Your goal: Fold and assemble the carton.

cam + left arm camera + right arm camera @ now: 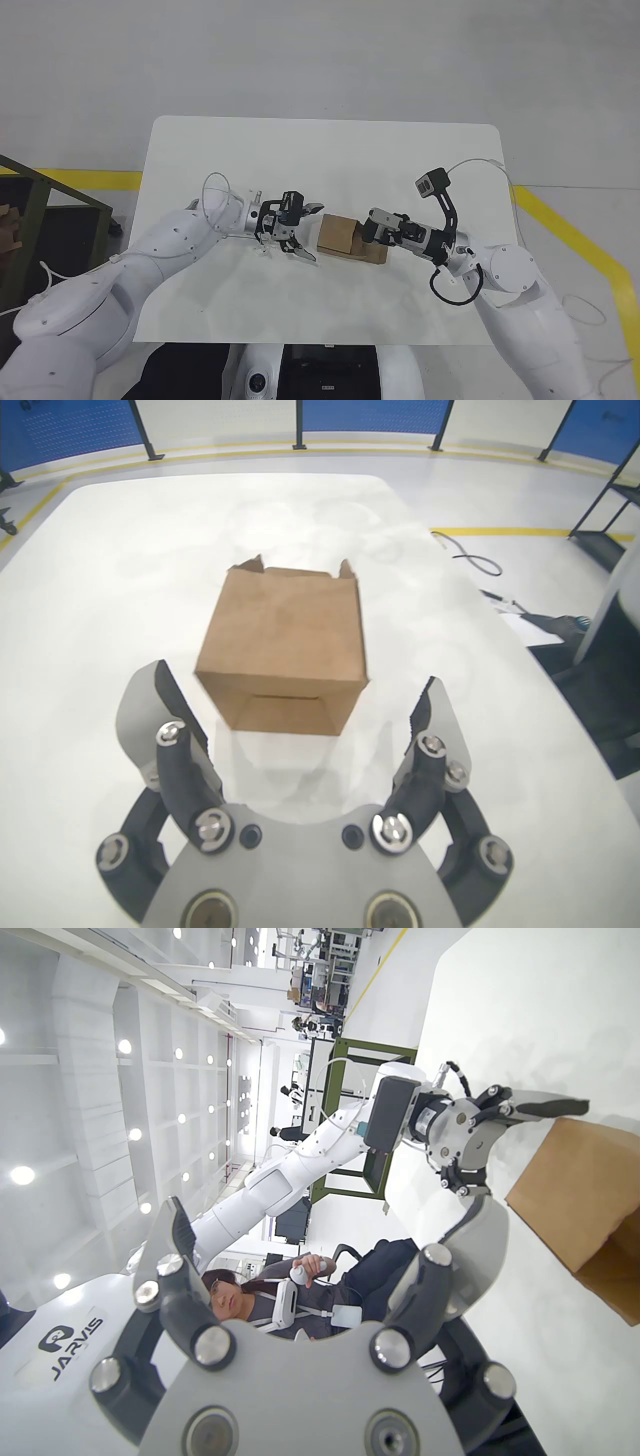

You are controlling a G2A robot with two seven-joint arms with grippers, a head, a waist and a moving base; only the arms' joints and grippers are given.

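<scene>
**Both pairs of fingers wide and empty, the carton lying between them**

We see the left fingers [165, 705] spread wide and holding nothing. They are aimed at the closed end of the carton [282, 645], which lies on its side just ahead of them. The right fingers [172, 1233] are also wide and empty, just beside the carton's other end, where small flap tips stick up. The carton sits near the middle of the bench [100, 600], between the two arms. We judge it light and thin-walled: stiff across a flat panel, but likely to cave under a hard squeeze and to slide on the smooth bench. We would grip two opposite walls close to a folded edge, one arm steadying while the other turns the flaps along their creases.
</scene>
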